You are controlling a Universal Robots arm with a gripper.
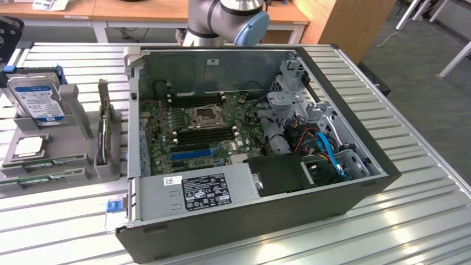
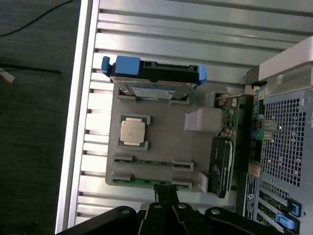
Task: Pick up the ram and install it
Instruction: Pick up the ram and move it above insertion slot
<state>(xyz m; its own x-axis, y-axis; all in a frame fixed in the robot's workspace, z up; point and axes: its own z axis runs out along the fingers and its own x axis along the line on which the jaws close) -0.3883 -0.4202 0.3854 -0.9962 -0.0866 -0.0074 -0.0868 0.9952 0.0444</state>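
Ram (image 2: 151,162) in grey holder (image 2: 166,142), label unreadable

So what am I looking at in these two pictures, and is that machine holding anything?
That is a robot arm working beside an open computer case on a slatted metal table. One picture comes from a camera standing apart; the other from a camera on the arm's wrist, looking past its black hand. Next to the case sits a grey holder with parts: a hard drive, a processor chip, an expansion card and two thin green memory sticks, the ram and a second stick. The hand hangs nearest to the ram, which lies in the holder, not yet picked up.
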